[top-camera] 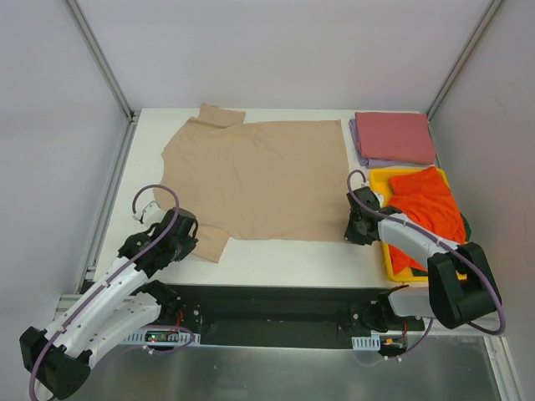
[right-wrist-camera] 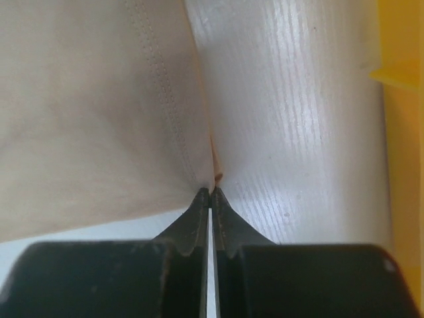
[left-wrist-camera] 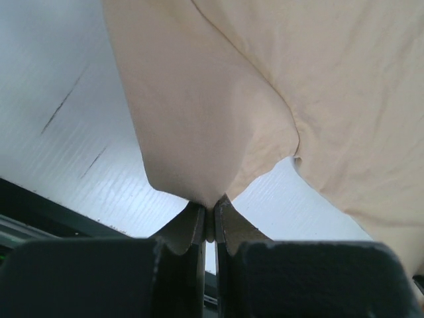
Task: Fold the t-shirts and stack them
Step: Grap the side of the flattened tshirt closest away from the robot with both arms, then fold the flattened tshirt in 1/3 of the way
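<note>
1. Now, closest to me, my left gripper [left-wrist-camera: 209, 213] has its fingers squeezed tight on the tip of the near sleeve of the soft tan cloth t-shirt [top-camera: 259, 175]. The cloth bunches up a little where it goes into the fingers.
2. My right gripper [right-wrist-camera: 211, 192] has its fingers pressed together too. They pinch the near corner of the tan shirt's bottom edge, right by the stitched hem.
3. A bit farther out, the rest of the tan shirt lies spread flat on the flat white table [top-camera: 284, 255], with its neck to the left and its hem to the right. It has no fold in it yet. I think I am just starting its first fold, with both near corners in hand.
4. To the right, just beside the tan shirt, sits the yellow plastic tray [top-camera: 380, 178]. The bright orange-red t-shirt [top-camera: 430, 209] lies crumpled inside it. That one is not folded and waits its turn.
5. Farthest away, in the far right corner of the table, the dusty pink-red t-shirt [top-camera: 394, 136] lies folded into a neat square. It sits on top of the folded lavender t-shirt [top-camera: 357, 142], which peeks out along the edges.
6. So I count two shirts folded and stacked, one in hand and two not touched, counting the dark green one under the orange-red one. I would say the job is about half done.
</note>
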Tool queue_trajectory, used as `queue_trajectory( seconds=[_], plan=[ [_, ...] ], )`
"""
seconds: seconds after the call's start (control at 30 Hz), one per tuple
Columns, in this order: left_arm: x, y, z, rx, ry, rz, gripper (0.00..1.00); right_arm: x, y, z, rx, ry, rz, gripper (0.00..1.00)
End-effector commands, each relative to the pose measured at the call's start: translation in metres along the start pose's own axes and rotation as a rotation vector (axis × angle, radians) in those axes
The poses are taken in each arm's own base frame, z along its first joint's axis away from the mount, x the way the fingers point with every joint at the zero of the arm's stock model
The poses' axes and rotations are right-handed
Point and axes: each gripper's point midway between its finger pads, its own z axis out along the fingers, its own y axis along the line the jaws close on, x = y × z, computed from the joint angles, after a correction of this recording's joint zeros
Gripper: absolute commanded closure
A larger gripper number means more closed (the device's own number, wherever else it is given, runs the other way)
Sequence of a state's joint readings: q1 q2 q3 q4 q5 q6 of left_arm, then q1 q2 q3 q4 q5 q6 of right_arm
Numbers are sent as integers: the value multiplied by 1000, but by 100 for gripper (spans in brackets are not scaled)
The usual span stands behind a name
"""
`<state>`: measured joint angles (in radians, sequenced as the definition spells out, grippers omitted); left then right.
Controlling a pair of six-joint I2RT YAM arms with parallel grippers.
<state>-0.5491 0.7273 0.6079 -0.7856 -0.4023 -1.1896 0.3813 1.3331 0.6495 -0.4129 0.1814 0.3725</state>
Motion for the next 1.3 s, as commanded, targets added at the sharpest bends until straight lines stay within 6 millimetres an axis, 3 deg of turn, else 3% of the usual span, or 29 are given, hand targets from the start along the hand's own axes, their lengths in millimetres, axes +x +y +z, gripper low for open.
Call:
queue_trajectory(
  seconds=[0.0, 0.17, 0.33, 0.7, 0.87, 1.0, 1.27],
  plan=[
    [8, 28, -9, -45, 25, -21, 100, 24, -4, -5, -30, 48, -59, 100],
    [17, 30, -14, 9, 60, -52, 100, 41, -1, -15, -95, 73, -78, 100],
    [12, 16, -13, 25, 50, -67, 100, 30, 2, -26, -106, 37, -78, 100],
    [-48, -76, -14, 154, -96, 27, 100, -24, 33, -43, -155, -8, -104, 100],
    [-74, -115, 0, 198, -68, 17, 100, -61, 45, -51, -185, -52, -92, 100],
    [-101, -131, 20, 190, -94, -30, 100, -87, 48, -53, -188, -69, -89, 99],
    [-154, -159, 35, 155, -208, -37, 100, -138, 54, -48, -181, -99, -82, 100]
  ],
)
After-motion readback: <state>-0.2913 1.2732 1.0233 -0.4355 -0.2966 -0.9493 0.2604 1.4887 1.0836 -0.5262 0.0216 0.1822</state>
